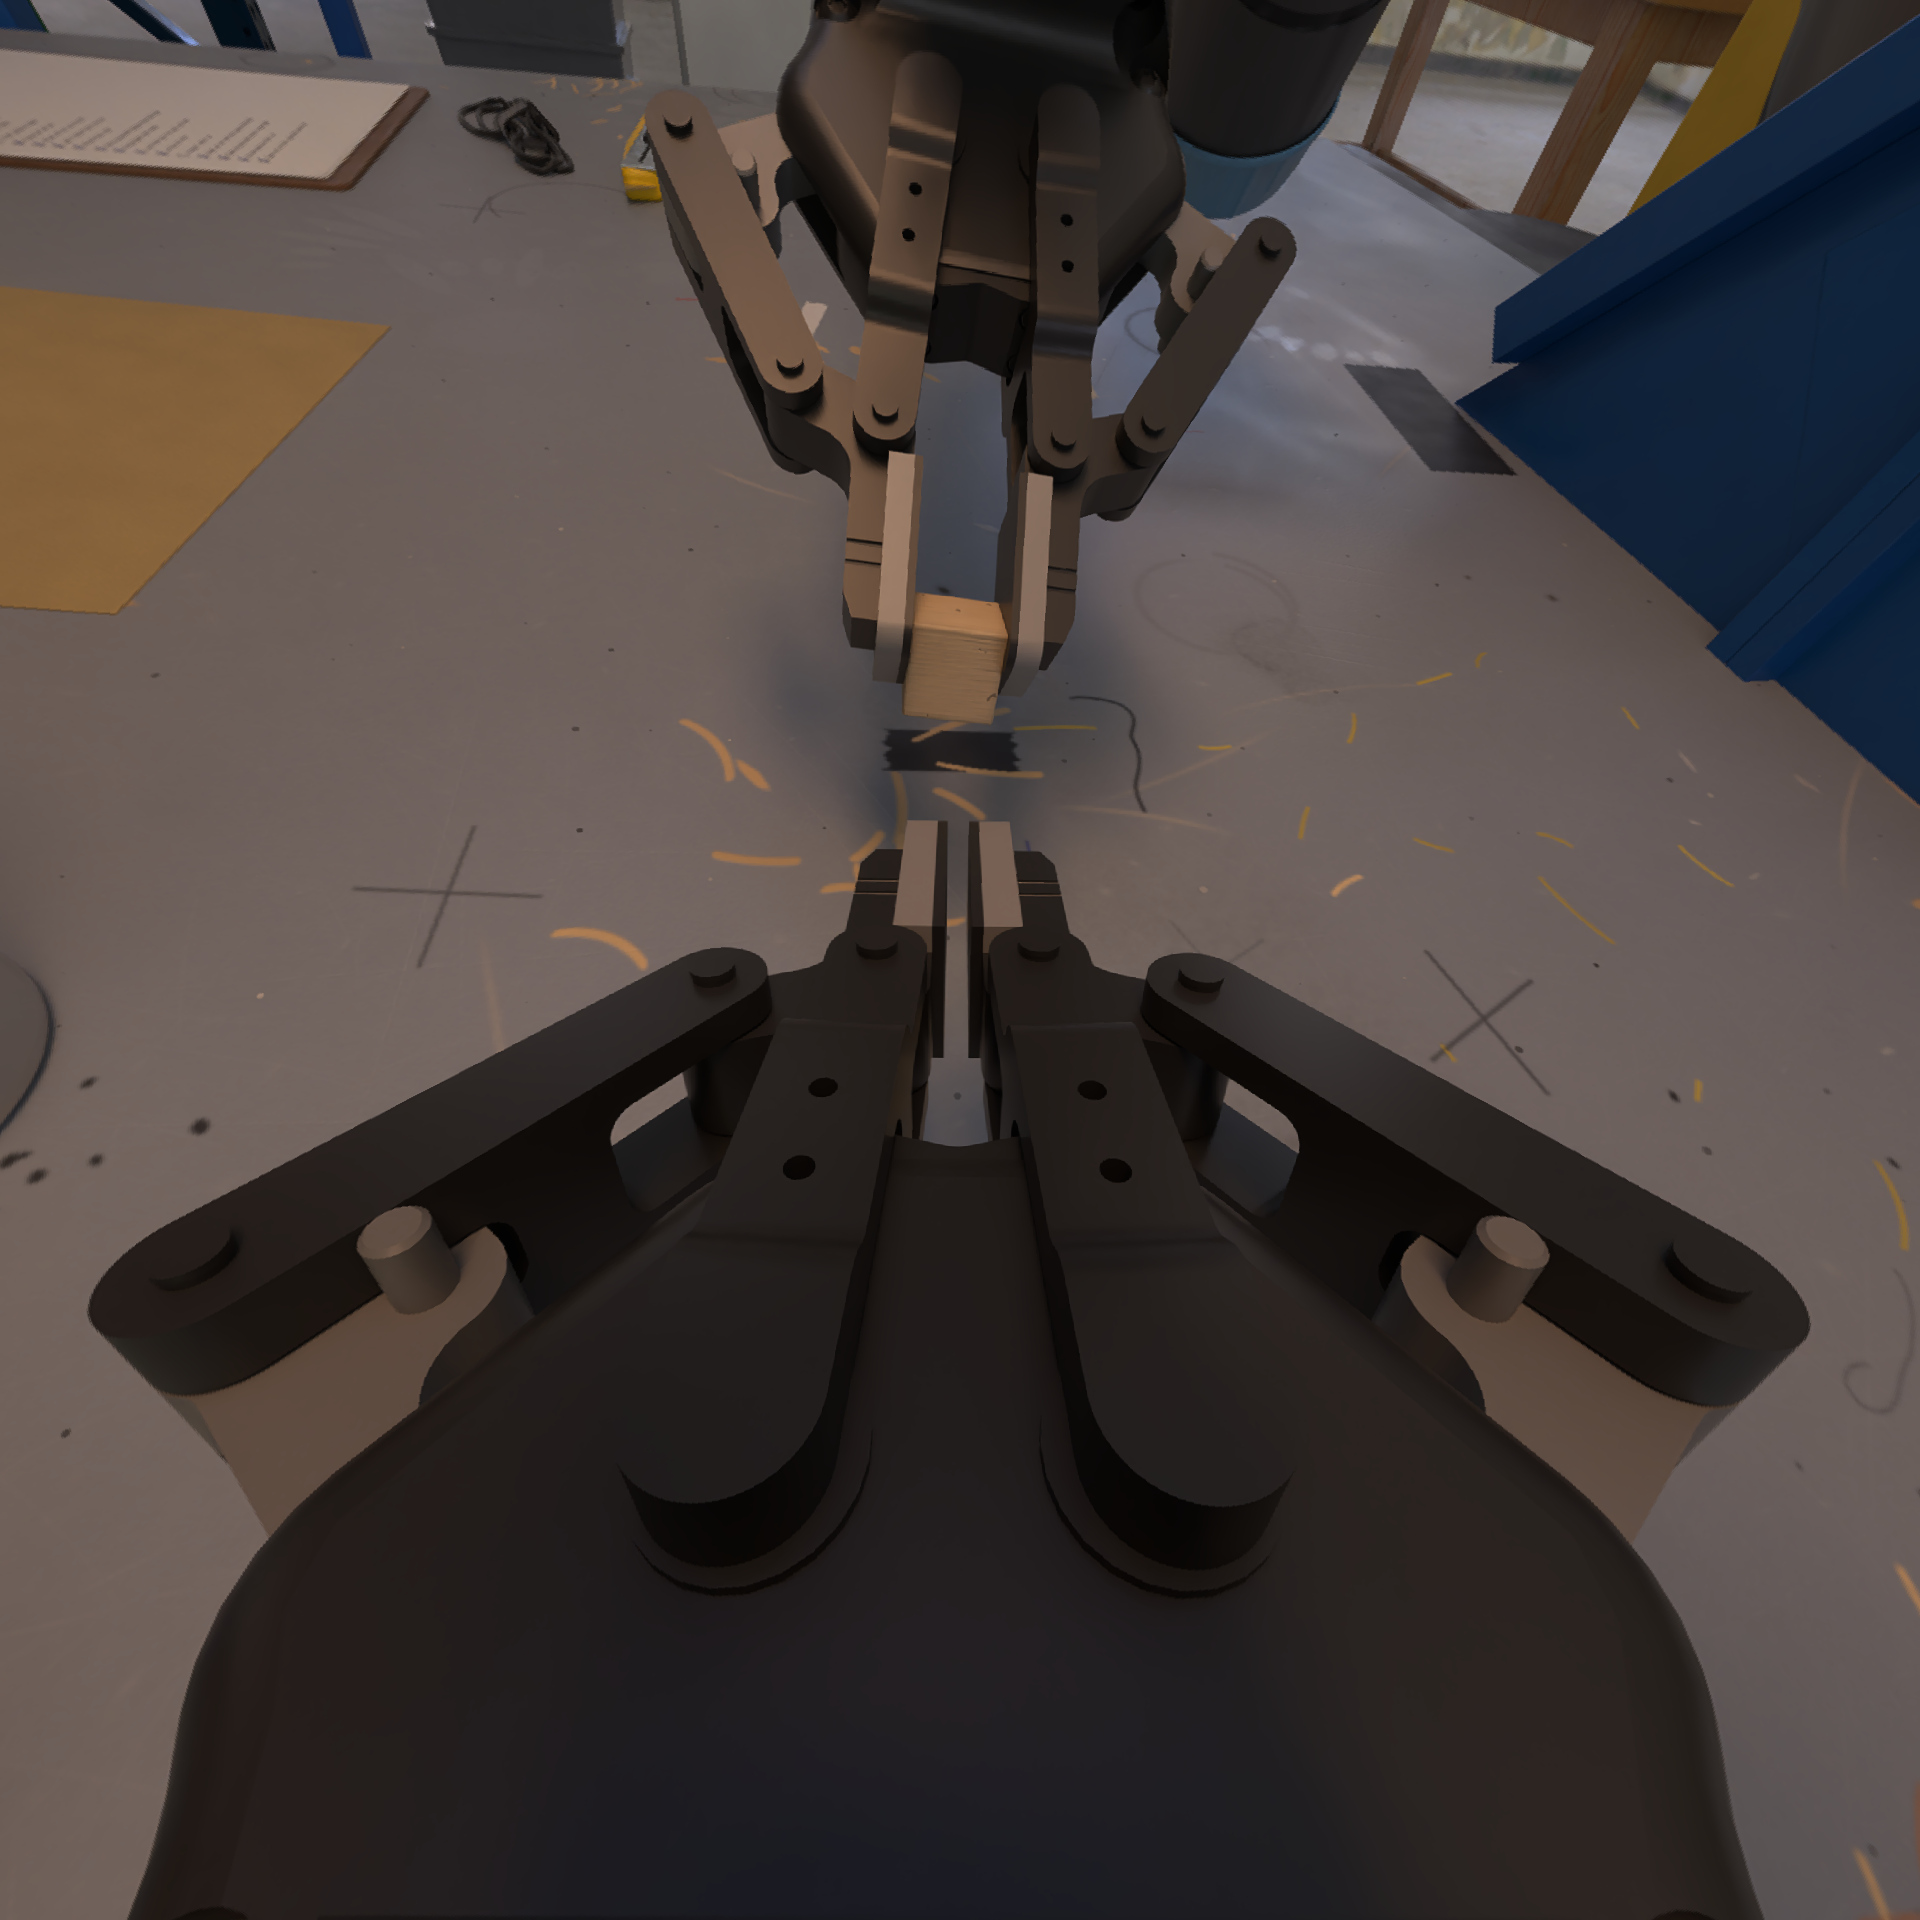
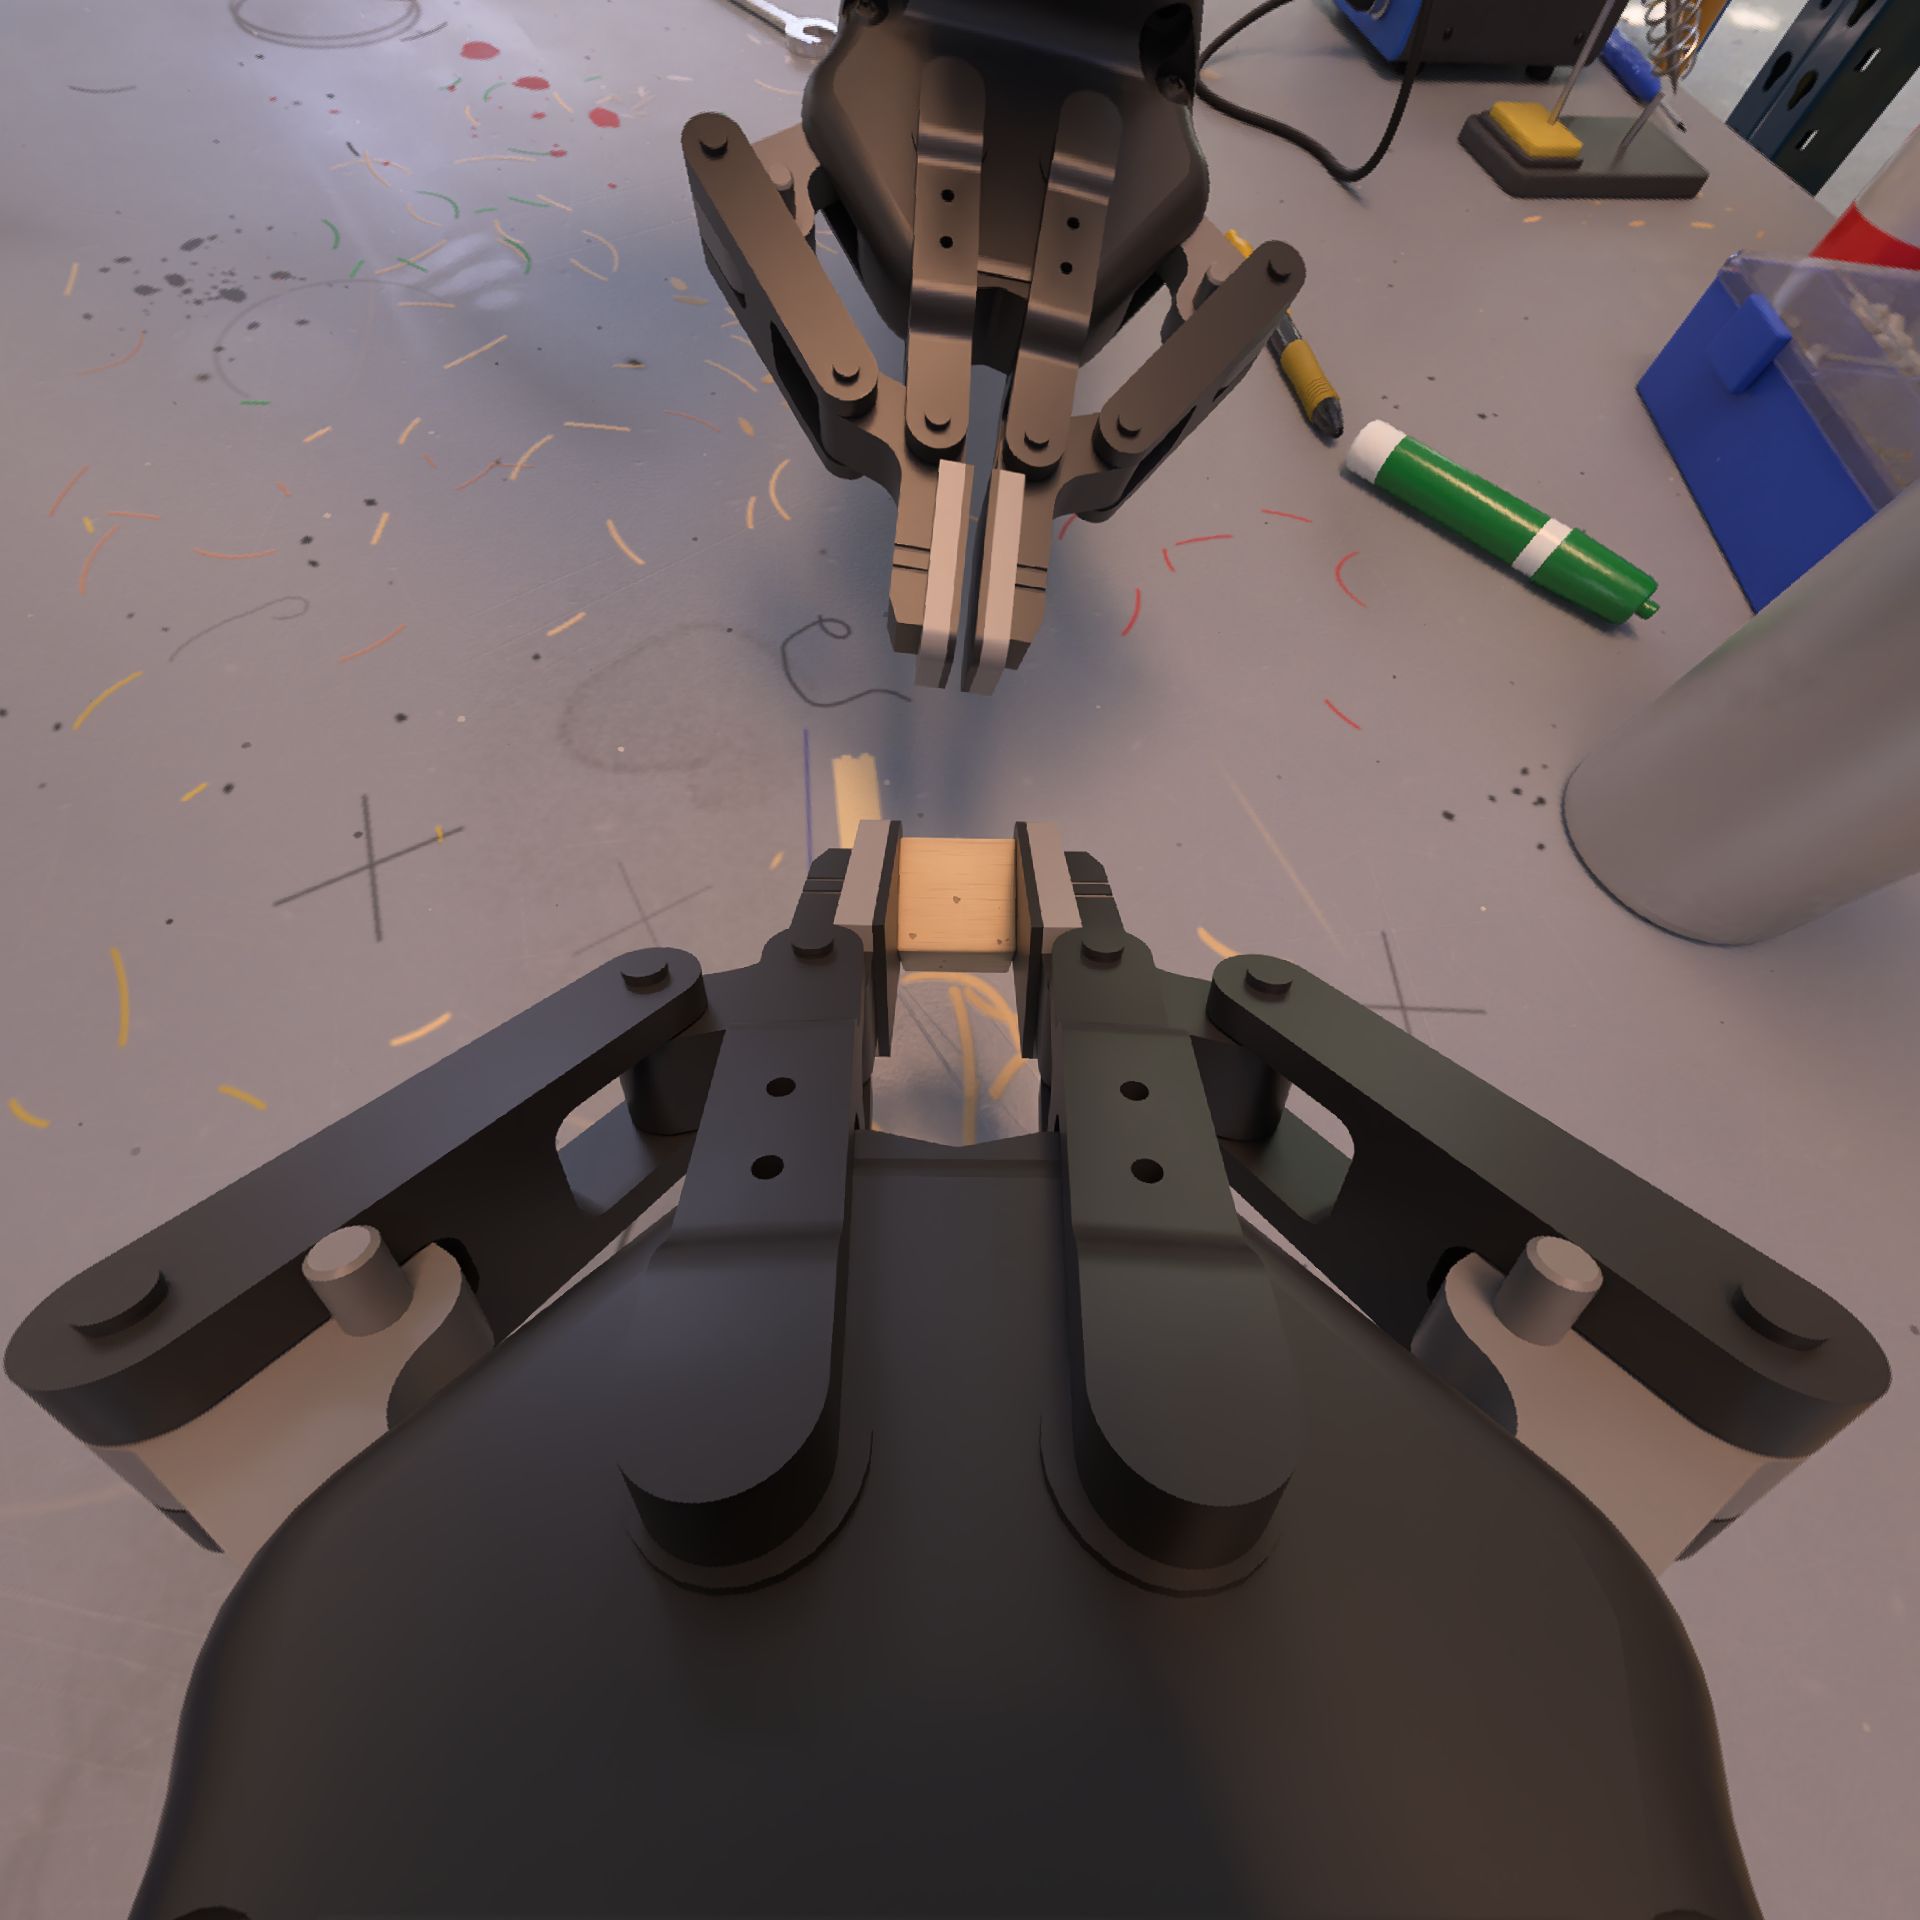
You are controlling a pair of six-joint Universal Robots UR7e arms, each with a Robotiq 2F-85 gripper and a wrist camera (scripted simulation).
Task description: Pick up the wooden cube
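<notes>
**Wooden cube clamped in the right gripper, above the table**

The wooden cube [image 2: 954, 896], pale, square-edged and fine-grained, sits pinched between the right gripper [image 2: 954, 883]'s flat pads, clear of the scuffed grey table [image 2: 416, 727]. Opposite, the left gripper [image 1: 959, 875] hangs nearly closed, holding nothing. A green marker [image 2: 1501, 520] lies well aside.

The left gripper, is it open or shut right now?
Shut and empty: the left gripper has its pads nearly together with nothing between them, while the right gripper holds the wooden cube.
</notes>
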